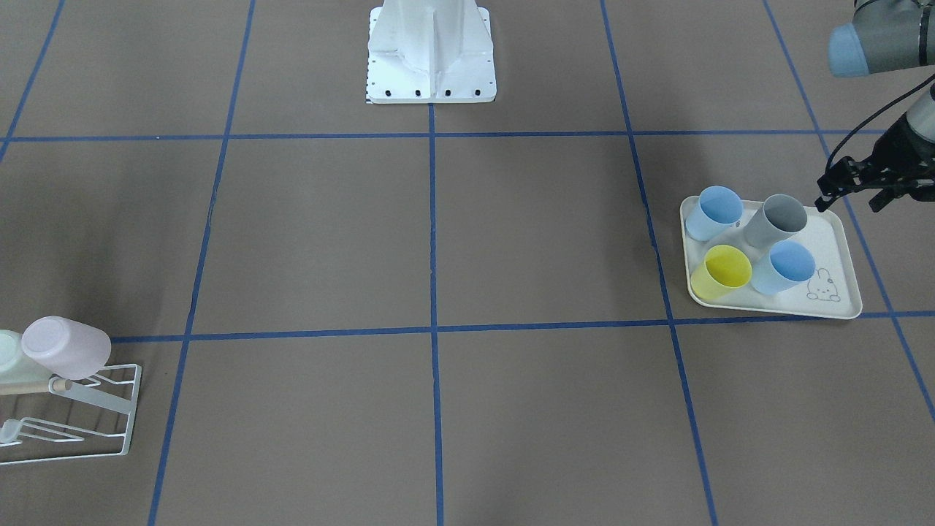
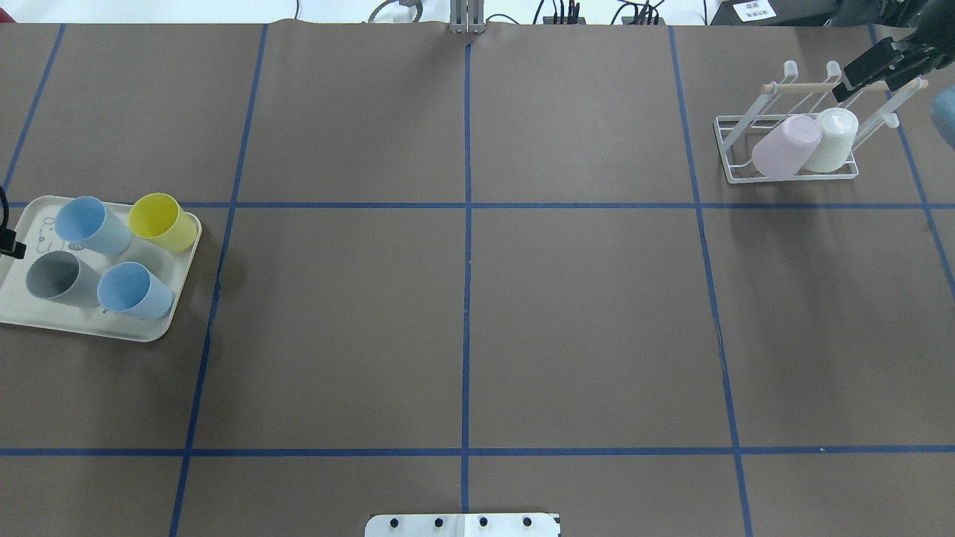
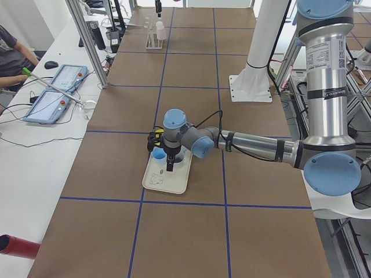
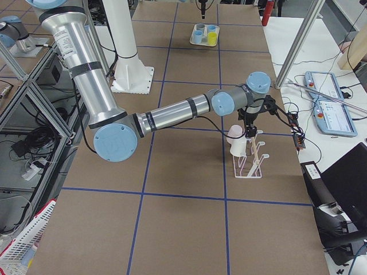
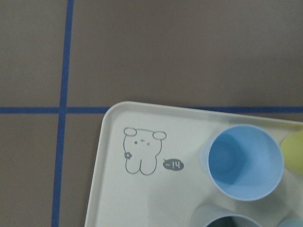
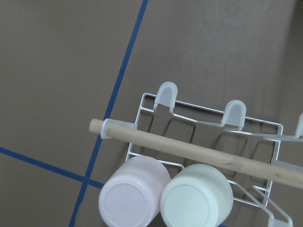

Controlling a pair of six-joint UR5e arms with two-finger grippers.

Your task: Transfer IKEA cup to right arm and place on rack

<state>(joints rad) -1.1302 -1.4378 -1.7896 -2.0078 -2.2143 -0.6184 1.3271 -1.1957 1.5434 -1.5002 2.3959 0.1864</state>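
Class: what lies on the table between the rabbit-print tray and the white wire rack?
Nothing. In the overhead view, the stretch between the tray and the rack is bare brown table crossed only by blue tape lines.

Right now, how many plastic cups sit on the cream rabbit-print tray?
4 on the tray, seen from the robot: light-blue plastic cup far-left, yellow cup far-right, grey cup near-left, second light-blue cup near-right. None appears hidden.

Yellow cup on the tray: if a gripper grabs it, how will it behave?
Likely light and stiff: the yellow cup looks like thin smooth plastic. Its tapered wall may slip. Crowded by a blue cup on the tray, it could bump neighbours.
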